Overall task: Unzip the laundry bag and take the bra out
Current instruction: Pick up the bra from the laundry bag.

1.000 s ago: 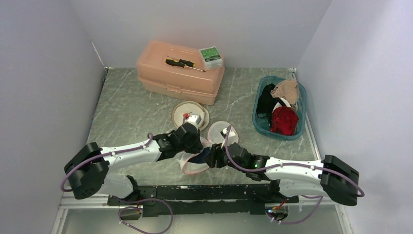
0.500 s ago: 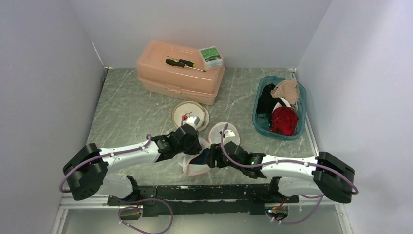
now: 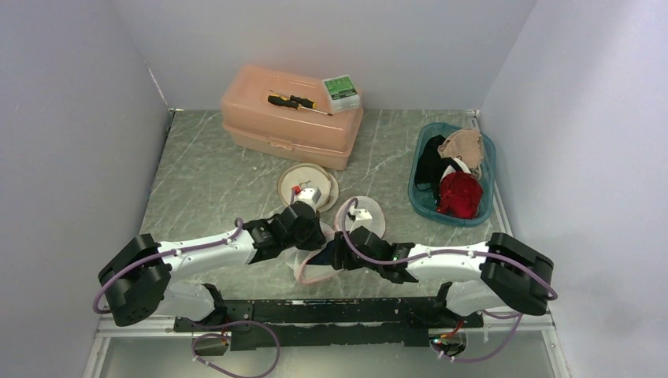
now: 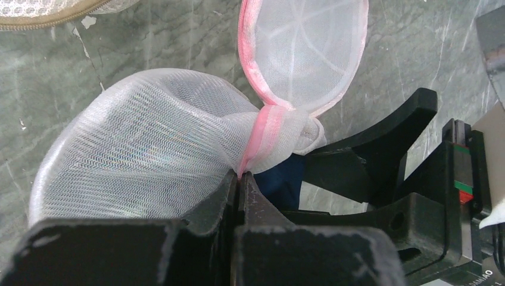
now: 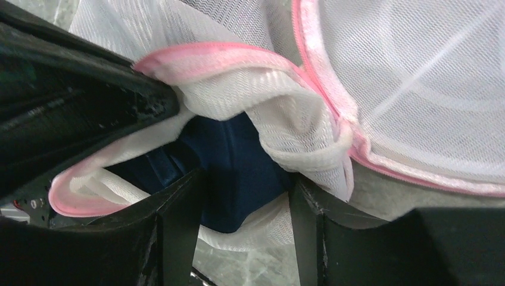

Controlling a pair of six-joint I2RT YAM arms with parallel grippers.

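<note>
Two hands were at the bag (image 4: 149,143), which lay near the front middle of the surface (image 3: 205,173). Left hand (image 4: 241,179) was closed tight, pinching the bag's pink trim where the white mesh bunched. Right hand (image 5: 245,182) stood partly spread, one finger on either side of the navy bra (image 5: 232,155); whether it gripped the fabric could not be told. Bra sat in the bag's open mouth, partly exposed between the pink edges. Round pink-rimmed mesh flap (image 4: 304,53) lay flat just beyond the pinch.
</note>
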